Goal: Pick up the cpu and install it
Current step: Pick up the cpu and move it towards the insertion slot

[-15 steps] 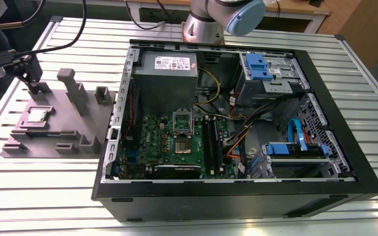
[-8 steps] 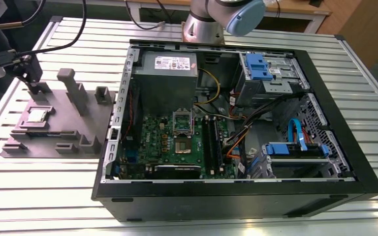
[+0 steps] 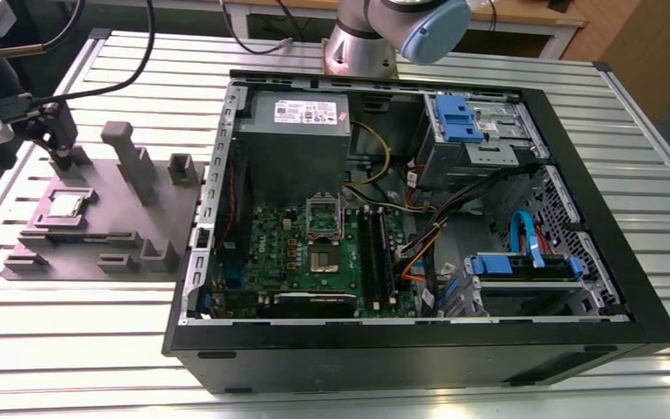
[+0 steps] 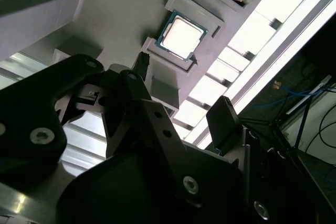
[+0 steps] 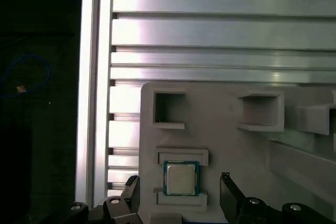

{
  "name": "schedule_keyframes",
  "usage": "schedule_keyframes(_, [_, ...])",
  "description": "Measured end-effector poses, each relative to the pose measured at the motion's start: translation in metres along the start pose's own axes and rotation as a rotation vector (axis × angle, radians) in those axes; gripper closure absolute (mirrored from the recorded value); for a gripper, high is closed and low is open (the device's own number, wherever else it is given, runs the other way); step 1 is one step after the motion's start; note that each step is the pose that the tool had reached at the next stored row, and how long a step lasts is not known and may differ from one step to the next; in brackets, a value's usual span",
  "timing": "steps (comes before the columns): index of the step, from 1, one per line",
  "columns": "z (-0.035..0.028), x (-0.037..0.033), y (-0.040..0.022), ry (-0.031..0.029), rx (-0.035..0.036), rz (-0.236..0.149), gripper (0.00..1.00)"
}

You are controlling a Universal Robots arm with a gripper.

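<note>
Cpu (image 3: 65,206) lies flat, metal side up, in a shallow square pocket of the grey block (image 3: 102,236).

The slatted metal table (image 3: 137,52) carries everything. The black computer case (image 3: 428,349) lies on its side with its inside showing. It takes up the middle of the table and the exterior view's right. The arm (image 3: 370,35) rises behind the case. Inside the case, a grey box (image 3: 294,140) sits at the far end with the green circuit board (image 3: 276,236) just in front of it. The socket (image 3: 325,253) is on that board.

The grey block stands on the table beside the case, on the exterior view's left, with several posts sticking up from it.

The gripper (image 3: 65,155) hangs over the block, near the chip and above it. In both wrist views its fingers (image 4: 223,119) are spread wide and hold nothing. The chip shows in the gap between them without touching either one, its green rim framed by the pocket (image 5: 181,199).
</note>
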State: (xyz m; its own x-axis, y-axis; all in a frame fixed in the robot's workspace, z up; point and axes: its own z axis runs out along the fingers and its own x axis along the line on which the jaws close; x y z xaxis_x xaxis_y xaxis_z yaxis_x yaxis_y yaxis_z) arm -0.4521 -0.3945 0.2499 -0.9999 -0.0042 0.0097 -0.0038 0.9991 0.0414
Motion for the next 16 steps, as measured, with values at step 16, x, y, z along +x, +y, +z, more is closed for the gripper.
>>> schedule_keyframes(16, [0.0258, -0.0018, -0.0150, -0.0001, 0.0000, 0.001, 0.29])
